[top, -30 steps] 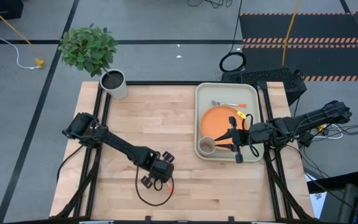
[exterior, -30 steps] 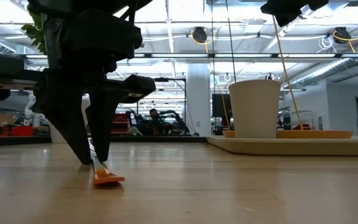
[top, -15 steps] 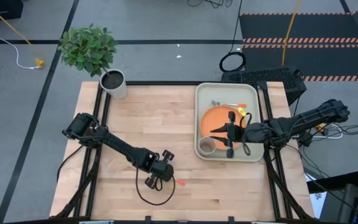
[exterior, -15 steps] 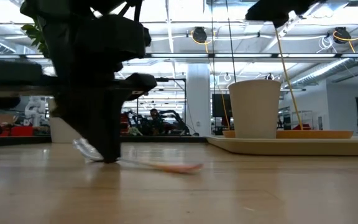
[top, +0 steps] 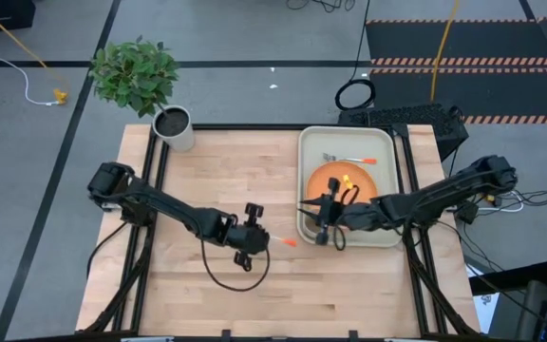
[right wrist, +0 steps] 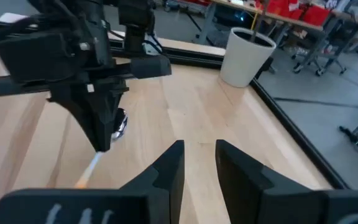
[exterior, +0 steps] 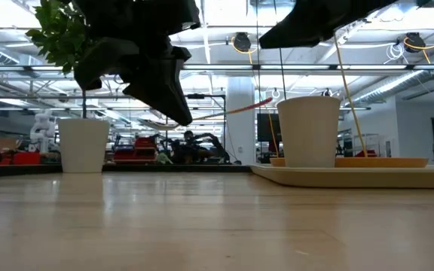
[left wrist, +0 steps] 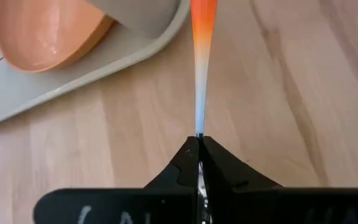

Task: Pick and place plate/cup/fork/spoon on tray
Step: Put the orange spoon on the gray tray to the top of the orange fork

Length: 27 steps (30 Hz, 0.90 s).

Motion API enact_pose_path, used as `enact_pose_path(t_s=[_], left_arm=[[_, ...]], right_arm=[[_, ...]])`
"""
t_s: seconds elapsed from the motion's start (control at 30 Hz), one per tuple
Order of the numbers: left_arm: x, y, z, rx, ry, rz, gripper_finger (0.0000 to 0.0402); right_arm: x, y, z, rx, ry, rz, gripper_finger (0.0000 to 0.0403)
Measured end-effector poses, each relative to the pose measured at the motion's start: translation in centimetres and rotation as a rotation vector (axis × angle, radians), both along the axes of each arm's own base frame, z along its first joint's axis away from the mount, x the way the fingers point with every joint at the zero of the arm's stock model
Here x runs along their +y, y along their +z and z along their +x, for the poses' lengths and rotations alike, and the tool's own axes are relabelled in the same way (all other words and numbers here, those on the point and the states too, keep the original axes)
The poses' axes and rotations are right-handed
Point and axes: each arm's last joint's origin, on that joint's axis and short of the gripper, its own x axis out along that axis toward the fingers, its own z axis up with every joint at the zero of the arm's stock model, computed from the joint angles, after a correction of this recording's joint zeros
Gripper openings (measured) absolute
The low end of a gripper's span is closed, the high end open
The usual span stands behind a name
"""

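Note:
My left gripper (top: 254, 240) is shut on the spoon (left wrist: 199, 74) above the table's middle. The spoon's orange handle end (top: 289, 242) points toward the tray (top: 384, 152). The orange plate (top: 333, 180) and the fork (top: 349, 159) lie in the tray. The beige cup (exterior: 307, 132) stands in the tray's near left corner, mostly hidden under my right arm in the high view. My right gripper (top: 317, 224) is open and empty, hovering over the tray's left rim by the cup, facing my left gripper (right wrist: 101, 127). My left gripper pinches the spoon's silver neck (left wrist: 199, 132) between its two shut fingers, close to the bowl (right wrist: 118, 124). The handle sticks out past the fingertips toward the tray, in line with the fingers. The spoon is lifted clear of the table, about level (exterior: 239, 109).
A grey-white pot (top: 174, 125) with dark soil and a green plant (top: 136, 71) stands at the far left corner. Bare wood lies between my left gripper and the tray (left wrist: 55, 81). Black frame rails run along the table's edges.
My left gripper has risen off the table with the spoon and gone toward the tray and the far edge. The spoon, which lay with its handle on the wood, now hangs clear, handle toward the tray. My right gripper has gone left across the tray to its left rim.

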Motion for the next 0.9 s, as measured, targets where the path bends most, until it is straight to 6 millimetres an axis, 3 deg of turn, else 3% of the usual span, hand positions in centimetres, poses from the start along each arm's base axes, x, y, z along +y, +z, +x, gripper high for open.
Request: enact_pose_path(t_s=[0.23,0.43,0.9], left_arm=[[1.5,1.7,-0.2,-0.061,0.068,0.021,0.0007],[1.7,1.8,-0.2,-0.056,0.084,0.038,0.0004],[1.8,1.7,-0.3,-0.051,0.107,0.052,0.001]], right_arm=[[0.7,-0.5,3.3,0.051,-0.021,0.022,0.0085],[1.2,-0.7,5.6,0.066,0.055,0.197,0.0099],[-0.3,-4.3,7.8,0.217,0.059,0.377,0.0162]])
